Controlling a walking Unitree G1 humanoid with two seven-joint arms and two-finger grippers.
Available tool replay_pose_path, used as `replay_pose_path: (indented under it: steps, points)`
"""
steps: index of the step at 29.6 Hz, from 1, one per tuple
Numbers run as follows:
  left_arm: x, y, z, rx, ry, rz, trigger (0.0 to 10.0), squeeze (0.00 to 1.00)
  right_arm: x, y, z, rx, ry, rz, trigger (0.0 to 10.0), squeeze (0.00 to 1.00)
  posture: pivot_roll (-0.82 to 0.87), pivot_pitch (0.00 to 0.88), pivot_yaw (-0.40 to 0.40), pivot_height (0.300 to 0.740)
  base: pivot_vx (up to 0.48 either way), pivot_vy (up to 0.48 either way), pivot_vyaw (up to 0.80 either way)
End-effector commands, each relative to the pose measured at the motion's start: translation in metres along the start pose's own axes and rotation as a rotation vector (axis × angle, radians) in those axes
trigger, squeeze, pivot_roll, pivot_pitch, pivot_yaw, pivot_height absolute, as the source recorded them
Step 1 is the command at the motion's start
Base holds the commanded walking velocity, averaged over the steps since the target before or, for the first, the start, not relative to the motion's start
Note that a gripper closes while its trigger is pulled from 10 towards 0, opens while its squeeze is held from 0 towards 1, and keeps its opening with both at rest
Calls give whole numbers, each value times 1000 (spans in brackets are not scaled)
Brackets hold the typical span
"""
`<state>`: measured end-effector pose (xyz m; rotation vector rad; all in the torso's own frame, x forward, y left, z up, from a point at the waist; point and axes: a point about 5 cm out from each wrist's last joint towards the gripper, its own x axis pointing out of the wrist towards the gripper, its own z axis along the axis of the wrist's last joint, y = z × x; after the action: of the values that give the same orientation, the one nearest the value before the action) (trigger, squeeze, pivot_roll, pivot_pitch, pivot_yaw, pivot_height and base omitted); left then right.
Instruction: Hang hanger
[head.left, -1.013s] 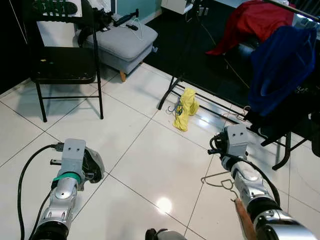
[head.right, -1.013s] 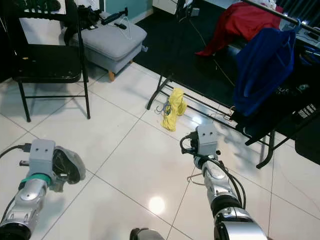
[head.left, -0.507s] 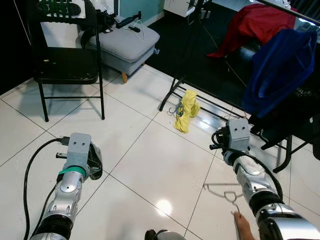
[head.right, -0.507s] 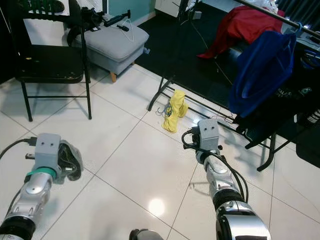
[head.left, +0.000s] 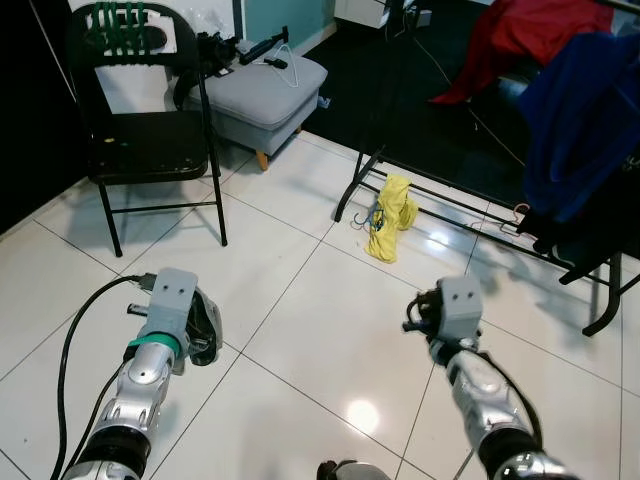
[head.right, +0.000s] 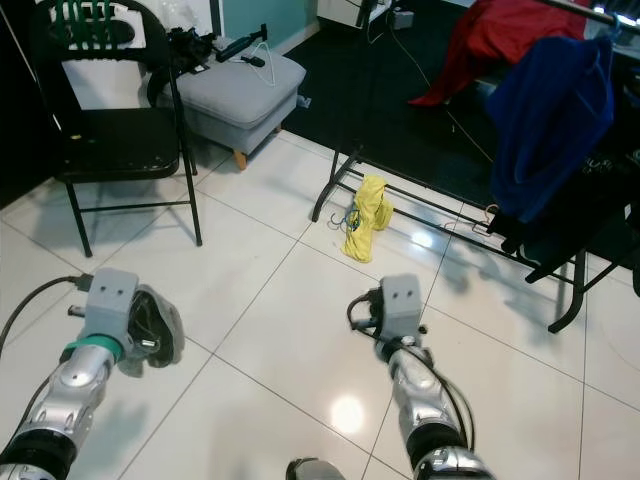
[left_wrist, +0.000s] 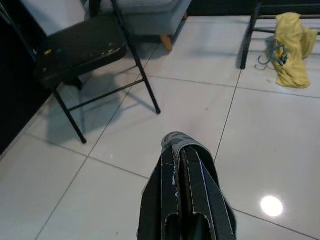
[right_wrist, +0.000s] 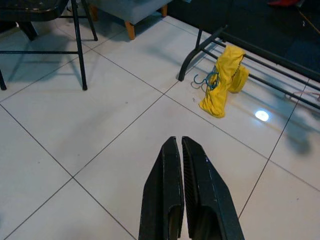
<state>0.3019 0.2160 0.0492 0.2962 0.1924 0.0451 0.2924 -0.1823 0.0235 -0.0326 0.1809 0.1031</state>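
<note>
Holding both grippers low over the white tiled floor (head.left: 300, 330), only the left carrying anything.

Item, right gripper (right_wrist: 182, 150): fingers pressed together with only a thin seam between them, nothing clamped; aimed far and slightly right, toward the rack.

Item, left gripper (left_wrist: 181, 150): fingers closed on a grey and black cloth-like item; aimed toward the black folding chair (head.left: 140, 150) at far left.

Item, blue hanger (right_wrist: 206, 80): on the floor, tangled in a crumpled yellow garment (right_wrist: 222, 80), its hook end poking out on the left side of the cloth. The bundle lies touching or just beside the low bar of the black clothes rack (head.left: 480, 215), near the rack's left foot. Garment's long axis runs roughly near to far; the hanger's own axis I cannot make out under the cloth.

Relation for the coming move: the hanger lies ahead of me, far and a little left of the right gripper, far and well right of the left gripper. I judge the right arm nearer and the better choice. Both grippers are well apart from it, so an approach and an opening of the fingers come first.

Item, surroundings: blue garment (head.left: 580, 110) and red garment (head.right: 500, 40) draped on the rack at far right; grey footstool (head.left: 265, 85) beyond the chair.
</note>
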Motion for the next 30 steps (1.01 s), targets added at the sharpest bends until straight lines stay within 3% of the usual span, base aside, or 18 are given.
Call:
replay_pose_path:
  steps: [1, 12, 13, 17, 22, 26, 28, 30]
  points:
    - [-1, 0, -2, 10, 10, -17, 10000, 0, -1, 0, 1, 9, -16, -9, 10000, 0, -42, 24, 22, 740, 0, 0, 0]
    - [-2, -10, 3, 15, -2, -46, 10000, 0, -5, -5, -4, 13, 1, -37, 10000, 0, -33, 88, 78, 740, 0, 0, 0]
    - [-2, -13, 3, 9, 2, -64, 10000, 0, -7, -3, -4, 14, -8, -45, 10000, 0, -88, 103, 119, 740, 0, 0, 0]
    - [1, -22, 4, 26, 8, -122, 10000, 0, -14, 5, -5, 12, -40, -53, 10000, 0, -138, 123, 161, 740, 0, 0, 0]
    - [10, -22, 12, 59, 2, -163, 10000, 0, -27, 18, -17, 39, -30, -78, 10000, 0, -139, 130, 175, 740, 0, 0, 0]
    - [13, -20, 19, 57, -9, -159, 10000, 0, -26, 20, -15, 48, -35, -77, 10000, 0, -135, 148, 176, 740, 0, 0, 0]
    - [27, -23, 46, 42, -79, -167, 10000, 0, -10, 19, 6, 12, -89, -35, 10000, 0, -124, 88, 130, 740, 0, 0, 0]
    - [31, -25, 55, 36, -105, -156, 10000, 0, -4, 14, 11, -11, -90, -29, 10000, 0, -97, 107, 89, 740, 0, 0, 0]
